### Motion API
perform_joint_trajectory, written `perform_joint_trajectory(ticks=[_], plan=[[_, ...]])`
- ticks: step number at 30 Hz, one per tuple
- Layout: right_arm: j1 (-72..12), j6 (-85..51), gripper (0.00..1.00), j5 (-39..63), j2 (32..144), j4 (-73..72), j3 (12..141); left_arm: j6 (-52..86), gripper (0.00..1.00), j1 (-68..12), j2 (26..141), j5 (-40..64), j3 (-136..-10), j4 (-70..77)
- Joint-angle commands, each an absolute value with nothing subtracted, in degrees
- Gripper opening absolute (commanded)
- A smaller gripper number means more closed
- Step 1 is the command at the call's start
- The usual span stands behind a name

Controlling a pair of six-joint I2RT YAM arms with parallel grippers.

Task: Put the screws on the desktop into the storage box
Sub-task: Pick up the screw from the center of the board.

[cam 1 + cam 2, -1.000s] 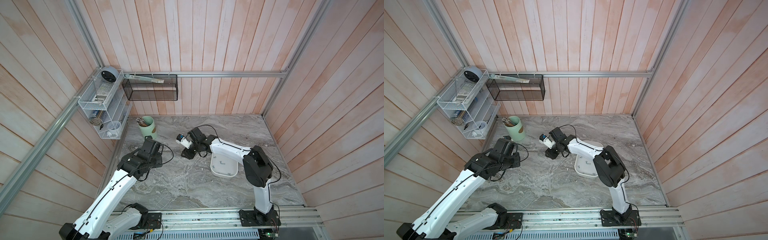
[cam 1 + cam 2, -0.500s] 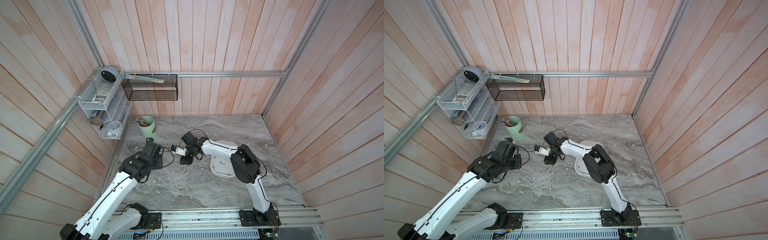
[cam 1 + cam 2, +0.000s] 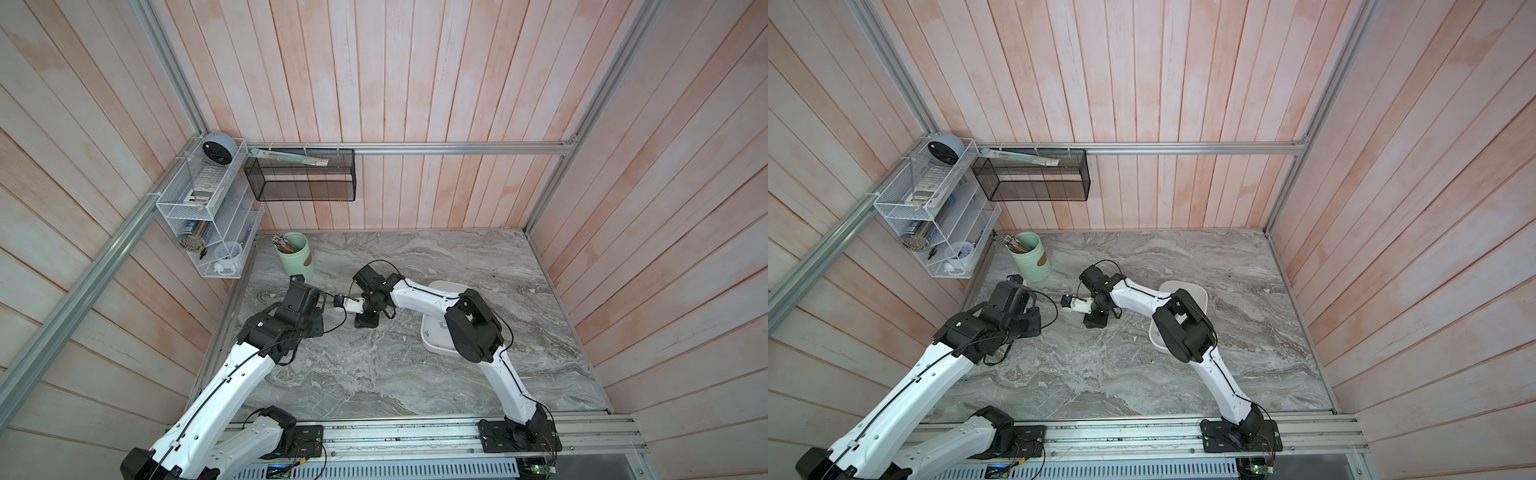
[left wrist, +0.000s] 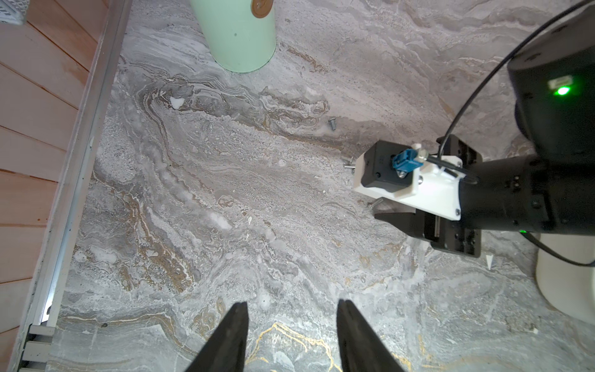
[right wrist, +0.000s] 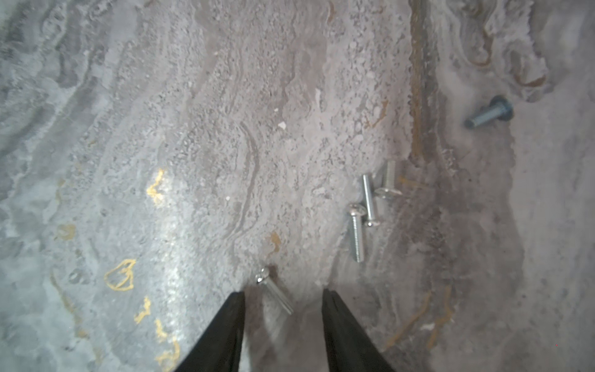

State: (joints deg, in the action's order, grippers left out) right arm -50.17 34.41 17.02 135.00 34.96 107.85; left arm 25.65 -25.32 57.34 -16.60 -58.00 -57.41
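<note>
- Right gripper, jaws parted, straddles one screw that lies slantwise across the gap on the worktop.
- Left gripper, parted and empty, is farther from it.

Both top views high overhead, looking down on the whole desktop (nearly identical), wrist views close above it

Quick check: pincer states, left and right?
Left pincer: open, empty.
Right pincer: open, one screw on the desktop between its tips, not gripped.
</note>
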Motion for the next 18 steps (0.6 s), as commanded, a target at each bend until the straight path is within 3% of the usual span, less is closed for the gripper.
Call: perform_joint_trajectory(ticks=[1,18], plan=[[-50.4,35.4,0.43,16.9,137.4,38.6,109.9,24.9,0.50,-24.9,57.3,-17.7,-57.4,-56.4],[-52.3,35.3,0.24,15.4,141.5,44.5,115.8,25.0,0.50,-24.7,57.8,-18.1,-57.4,-56.5]])
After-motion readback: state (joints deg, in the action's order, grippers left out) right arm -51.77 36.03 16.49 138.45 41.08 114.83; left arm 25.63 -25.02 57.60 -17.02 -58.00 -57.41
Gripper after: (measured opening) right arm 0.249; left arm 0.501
